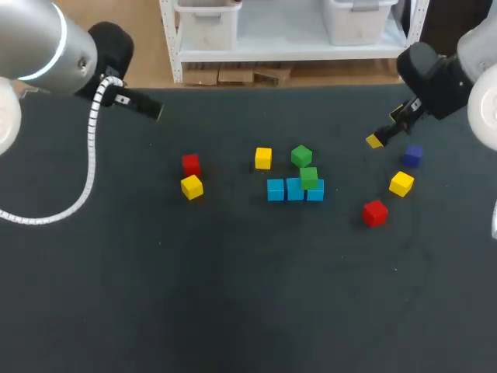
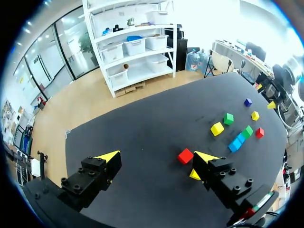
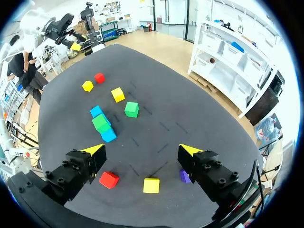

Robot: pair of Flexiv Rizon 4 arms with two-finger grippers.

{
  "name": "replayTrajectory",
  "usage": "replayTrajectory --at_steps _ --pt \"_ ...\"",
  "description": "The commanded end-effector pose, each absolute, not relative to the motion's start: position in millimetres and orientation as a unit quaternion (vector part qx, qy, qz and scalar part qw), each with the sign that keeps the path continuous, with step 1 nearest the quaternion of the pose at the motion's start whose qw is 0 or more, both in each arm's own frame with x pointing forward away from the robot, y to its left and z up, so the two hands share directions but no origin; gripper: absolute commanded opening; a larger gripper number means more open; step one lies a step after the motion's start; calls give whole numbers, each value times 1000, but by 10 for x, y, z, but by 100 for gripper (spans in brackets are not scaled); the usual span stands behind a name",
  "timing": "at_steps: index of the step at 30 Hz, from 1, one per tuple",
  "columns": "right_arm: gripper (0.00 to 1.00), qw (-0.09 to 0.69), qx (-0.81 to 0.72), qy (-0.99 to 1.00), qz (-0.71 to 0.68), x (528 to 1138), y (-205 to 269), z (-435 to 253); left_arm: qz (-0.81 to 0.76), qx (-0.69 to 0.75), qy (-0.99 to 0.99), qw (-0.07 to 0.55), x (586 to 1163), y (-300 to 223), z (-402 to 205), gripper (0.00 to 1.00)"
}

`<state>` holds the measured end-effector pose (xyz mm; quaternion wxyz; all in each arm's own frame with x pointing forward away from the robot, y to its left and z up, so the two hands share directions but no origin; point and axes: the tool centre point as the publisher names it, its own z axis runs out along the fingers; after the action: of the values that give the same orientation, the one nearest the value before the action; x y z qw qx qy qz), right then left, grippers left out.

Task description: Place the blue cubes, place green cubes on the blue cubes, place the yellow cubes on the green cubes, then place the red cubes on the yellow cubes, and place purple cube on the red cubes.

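Dark counter (image 1: 233, 295), head view: stacking begun at centre, both arms at the far corners.

Row of three small blue cubes (image 1: 294, 189) lies side by side and touching at mid-counter. One green cube (image 1: 308, 178) rests on top of the row, toward its 3 o'clock end. A second green cube (image 1: 301, 156) sits on the counter just beyond at 12 o'clock, with a yellow cube (image 1: 263, 158) at 11 o'clock. At 9 o'clock, well apart, a red cube (image 1: 191, 164) and another yellow cube (image 1: 192, 186) stand close together. Out at 3 o'clock lie a purple cube (image 1: 412, 155), a third yellow cube (image 1: 401, 183) and a second red cube (image 1: 375, 213), each apart from the others. Left gripper (image 2: 156, 156) is above the counter with fingers spread wide, holding nothing. Right gripper (image 3: 141, 149) likewise stands open and empty, near the purple cube.
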<state>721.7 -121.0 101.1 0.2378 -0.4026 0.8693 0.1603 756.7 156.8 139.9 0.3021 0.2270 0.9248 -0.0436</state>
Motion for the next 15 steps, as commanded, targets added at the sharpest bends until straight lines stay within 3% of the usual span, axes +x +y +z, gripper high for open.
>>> replayTrajectory --at_steps 1,8,15 --pt "100 238 -402 869 160 7215 -1213 1011 -44 227 924 303 7567 1569 1398 100" --pt "100 238 -402 869 160 7215 -1213 1011 -44 227 924 303 7567 1569 1398 100" --pt "100 204 -408 881 126 7892 -1193 1576 -44 227 924 303 7567 1569 1398 100"
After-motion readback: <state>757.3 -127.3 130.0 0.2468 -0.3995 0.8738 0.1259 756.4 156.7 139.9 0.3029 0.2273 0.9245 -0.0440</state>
